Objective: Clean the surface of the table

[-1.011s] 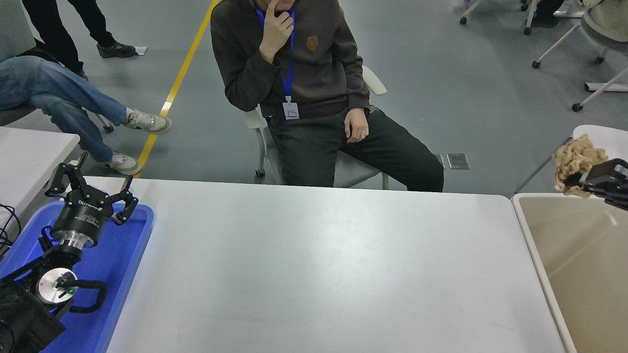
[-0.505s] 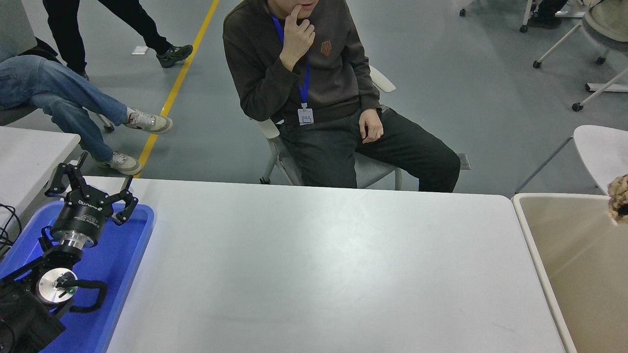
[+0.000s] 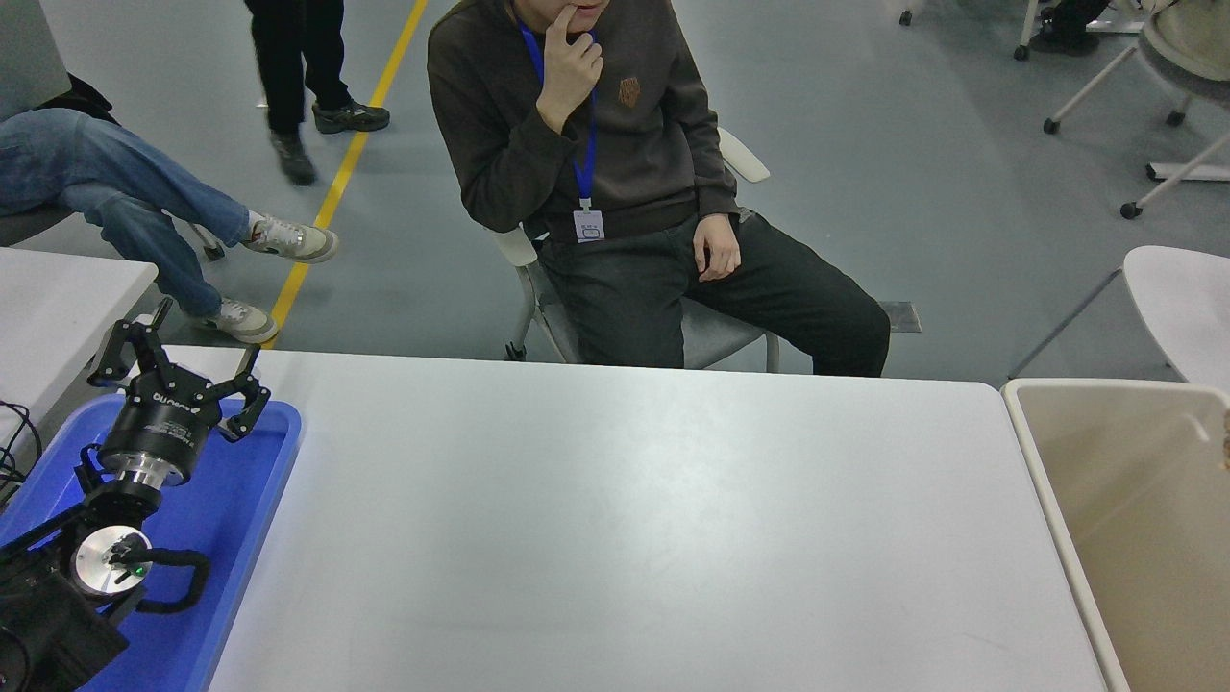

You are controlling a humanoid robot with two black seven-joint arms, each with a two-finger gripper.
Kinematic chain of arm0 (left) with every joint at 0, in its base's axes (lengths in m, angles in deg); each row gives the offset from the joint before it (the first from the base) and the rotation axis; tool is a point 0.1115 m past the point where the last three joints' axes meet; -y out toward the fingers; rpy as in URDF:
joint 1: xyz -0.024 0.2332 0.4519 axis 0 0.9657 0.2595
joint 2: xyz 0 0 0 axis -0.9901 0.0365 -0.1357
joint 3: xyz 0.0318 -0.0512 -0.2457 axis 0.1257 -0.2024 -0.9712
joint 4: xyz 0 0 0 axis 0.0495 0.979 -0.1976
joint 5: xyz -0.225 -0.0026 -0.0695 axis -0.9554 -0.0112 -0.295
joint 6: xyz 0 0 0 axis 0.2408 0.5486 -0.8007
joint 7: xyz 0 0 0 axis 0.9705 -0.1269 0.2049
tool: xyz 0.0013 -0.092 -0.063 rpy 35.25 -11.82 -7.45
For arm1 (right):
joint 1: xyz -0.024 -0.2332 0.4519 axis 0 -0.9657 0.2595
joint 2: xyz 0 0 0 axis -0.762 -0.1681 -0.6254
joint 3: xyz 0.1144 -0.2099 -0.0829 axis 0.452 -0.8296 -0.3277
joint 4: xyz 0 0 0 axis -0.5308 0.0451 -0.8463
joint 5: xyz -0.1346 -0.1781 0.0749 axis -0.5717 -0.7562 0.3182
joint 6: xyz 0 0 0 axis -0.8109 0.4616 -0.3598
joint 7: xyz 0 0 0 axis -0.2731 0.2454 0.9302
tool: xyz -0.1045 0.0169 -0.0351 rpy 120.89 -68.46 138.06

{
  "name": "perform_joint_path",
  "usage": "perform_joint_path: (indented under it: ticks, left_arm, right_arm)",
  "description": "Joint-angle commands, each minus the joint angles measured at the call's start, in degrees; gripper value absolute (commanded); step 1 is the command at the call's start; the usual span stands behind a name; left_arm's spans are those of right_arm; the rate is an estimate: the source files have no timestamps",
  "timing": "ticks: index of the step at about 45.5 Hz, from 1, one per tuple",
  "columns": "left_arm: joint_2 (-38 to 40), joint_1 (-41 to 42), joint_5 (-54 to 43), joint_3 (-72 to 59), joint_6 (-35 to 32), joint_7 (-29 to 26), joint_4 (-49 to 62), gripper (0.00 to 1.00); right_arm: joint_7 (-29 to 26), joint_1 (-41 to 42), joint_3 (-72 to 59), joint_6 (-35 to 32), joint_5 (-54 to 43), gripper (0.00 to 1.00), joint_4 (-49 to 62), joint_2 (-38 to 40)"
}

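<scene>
The table surface (image 3: 615, 519) is a wide white top that fills the middle of the head view, with nothing lying on it. My left gripper (image 3: 183, 370) is parked at the lower left over a blue tray (image 3: 245, 500), its fingers (image 3: 252, 396) spread open and holding nothing. My right arm and its gripper are out of view. A thin tan sliver (image 3: 1227, 444) shows at the right edge, above the bin; I cannot tell what it is.
A beige bin (image 3: 1033, 452) stands against the table's right end. A person (image 3: 615, 192) sits on a chair just beyond the far edge. A smaller white table (image 3: 58, 298) lies beyond the tray, and a white chair (image 3: 1177, 298) is at the right.
The right gripper, shut on a tan crumpled wad above the bin, moved right and down out of the picture. The seated person shifted a little; someone walked past behind.
</scene>
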Motion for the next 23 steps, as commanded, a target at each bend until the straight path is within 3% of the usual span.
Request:
perform_joint_path:
  ticks: [1,23]
  left_arm:
    - [0.00,0.00,0.00,0.00,0.00,0.00,0.00,1.00]
    - [0.00,0.00,0.00,0.00,0.00,0.00,0.00,1.00]
  right_arm:
    - [1.01,-3.05,-0.19,0.09,0.01,0.00,10.87,-7.61]
    - [0.92,-6.04,-3.36,2.37,0.28,0.00,29.60,-21.85]
